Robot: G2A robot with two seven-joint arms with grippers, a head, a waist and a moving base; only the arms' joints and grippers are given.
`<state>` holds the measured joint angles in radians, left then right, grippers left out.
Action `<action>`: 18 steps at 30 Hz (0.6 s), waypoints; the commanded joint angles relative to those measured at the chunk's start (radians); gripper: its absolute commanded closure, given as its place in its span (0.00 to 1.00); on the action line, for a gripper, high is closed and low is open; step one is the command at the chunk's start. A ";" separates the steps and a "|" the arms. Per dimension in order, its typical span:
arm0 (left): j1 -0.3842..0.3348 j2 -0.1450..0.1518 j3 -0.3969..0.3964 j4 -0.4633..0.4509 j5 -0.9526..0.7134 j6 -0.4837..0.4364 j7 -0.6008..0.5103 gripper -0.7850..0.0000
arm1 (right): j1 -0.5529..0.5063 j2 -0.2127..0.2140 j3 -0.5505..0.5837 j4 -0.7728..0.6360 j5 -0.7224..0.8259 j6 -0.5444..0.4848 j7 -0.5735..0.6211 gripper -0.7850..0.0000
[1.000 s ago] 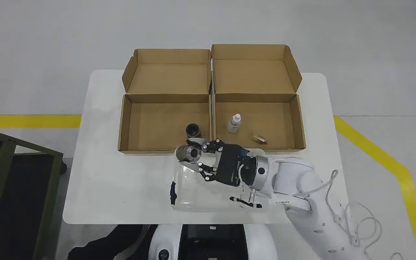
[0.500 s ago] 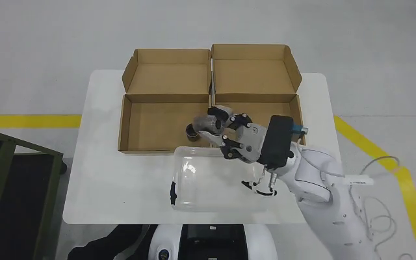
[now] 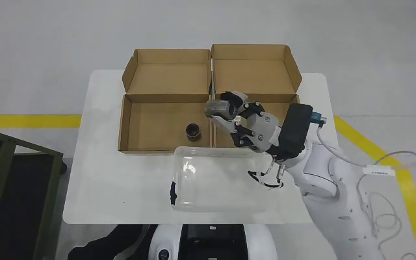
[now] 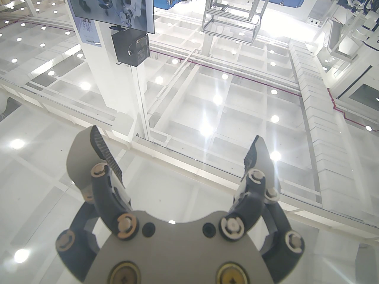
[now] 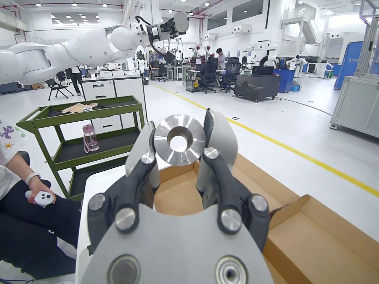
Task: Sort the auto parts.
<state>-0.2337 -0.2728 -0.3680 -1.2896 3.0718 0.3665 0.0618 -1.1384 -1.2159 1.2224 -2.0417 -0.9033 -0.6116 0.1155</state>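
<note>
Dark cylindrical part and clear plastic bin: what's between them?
Top view: from the dark cylindrical part, bare box floor, then the near wall of the left cardboard box, then the clear plastic bin. Nothing else.

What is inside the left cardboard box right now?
Inside the left cardboard box, one dark ring-shaped part lies near the right wall. The right end effector, holding a metal disc, covers that wall's far end and the floor beneath.

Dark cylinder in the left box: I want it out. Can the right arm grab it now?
Probably not: the right tool is shut on a metal ring, so it's full. Otherwise the way looks free: the dark cylinder lies uncovered in the open left box.
</note>
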 commanded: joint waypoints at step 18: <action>0.000 0.000 0.000 0.000 0.000 0.000 0.000 0.00 | 0.038 -0.011 -0.149 0.092 -0.111 -0.015 0.071 1.00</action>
<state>-0.2337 -0.2728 -0.3680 -1.2896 3.0718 0.3665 0.0618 -1.1042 -1.2257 1.0869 -1.9568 -1.0004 -0.6285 0.1790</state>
